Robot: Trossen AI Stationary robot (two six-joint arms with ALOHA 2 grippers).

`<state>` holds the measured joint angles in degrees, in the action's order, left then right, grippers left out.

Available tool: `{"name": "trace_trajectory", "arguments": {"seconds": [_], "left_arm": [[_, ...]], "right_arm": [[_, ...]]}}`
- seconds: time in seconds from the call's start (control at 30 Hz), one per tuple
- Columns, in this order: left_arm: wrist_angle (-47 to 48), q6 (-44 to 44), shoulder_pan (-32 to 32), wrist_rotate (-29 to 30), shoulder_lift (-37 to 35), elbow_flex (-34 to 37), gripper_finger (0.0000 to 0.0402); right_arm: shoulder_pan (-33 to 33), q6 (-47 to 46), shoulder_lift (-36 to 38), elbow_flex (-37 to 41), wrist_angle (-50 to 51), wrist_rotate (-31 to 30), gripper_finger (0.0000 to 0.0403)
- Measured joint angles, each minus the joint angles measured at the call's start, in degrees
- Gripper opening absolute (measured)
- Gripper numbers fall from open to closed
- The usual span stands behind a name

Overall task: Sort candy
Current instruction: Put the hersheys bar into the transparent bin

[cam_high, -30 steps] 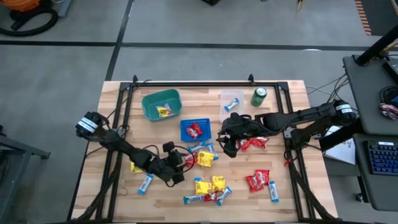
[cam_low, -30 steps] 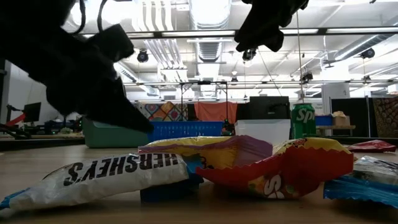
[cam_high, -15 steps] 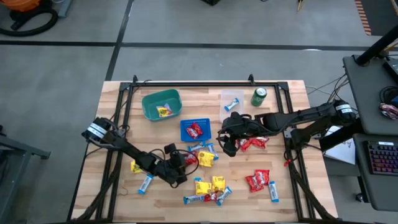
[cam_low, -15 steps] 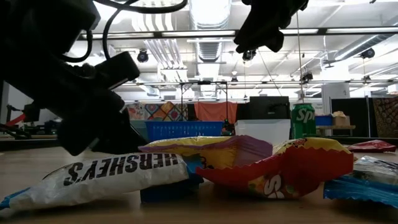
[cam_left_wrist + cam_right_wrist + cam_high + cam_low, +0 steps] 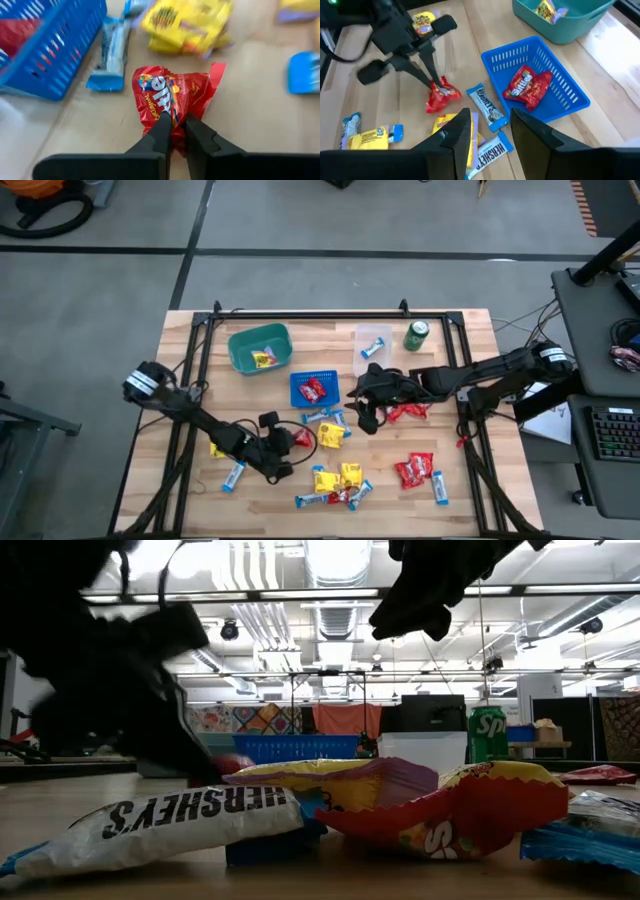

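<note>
Nearest the table's front edge lies a cluster of loose candies: about two yellow, one red and two blue-and-white, though overlap makes the count uncertain. To its right sit two red packs and one blue-and-white bar; to its left, one blue-and-white bar and one yellow piece.

The left hand is just behind the front cluster, its fingers closed on the edge of one red candy, which still rests on the table and reaches forward of them, just beside the blue basket. One yellow candy and two blue-and-white bars lie between the hands.

The right hand hovers above mid-table with its fingers apart, holding nothing; red packs lie just beside it.

Farther back: one blue basket holding one red pack, one teal bin holding one yellow candy, one clear container holding one blue-and-white bar, and one green can.
</note>
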<state>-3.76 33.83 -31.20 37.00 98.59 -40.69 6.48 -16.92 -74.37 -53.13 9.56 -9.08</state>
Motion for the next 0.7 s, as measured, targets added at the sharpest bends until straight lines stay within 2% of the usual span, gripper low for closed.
{"name": "trace_trajectory", "arguments": {"seconds": [0.17,0.33,0.53,0.7], "left_arm": [[5.3,-0.1,-1.5,0.6,-6.5,0.0,0.0006],[7.4,-0.4,-2.7,1.1,-13.1,0.1,0.0003],[5.2,2.0,-2.9,2.9,-18.6,0.2,0.0002],[-1.9,0.5,-2.8,6.0,-19.8,0.2,0.0002]], "right_arm": [[0.0,3.3,0.0,2.0,-5.2,0.2,0.0132],[0.2,9.2,0.0,5.8,-15.8,1.6,0.0132],[0.9,16.4,-0.5,9.3,-29.4,10.0,0.0132],[2.5,22.3,-4.6,9.2,-38.4,11.0,0.0132]]}}
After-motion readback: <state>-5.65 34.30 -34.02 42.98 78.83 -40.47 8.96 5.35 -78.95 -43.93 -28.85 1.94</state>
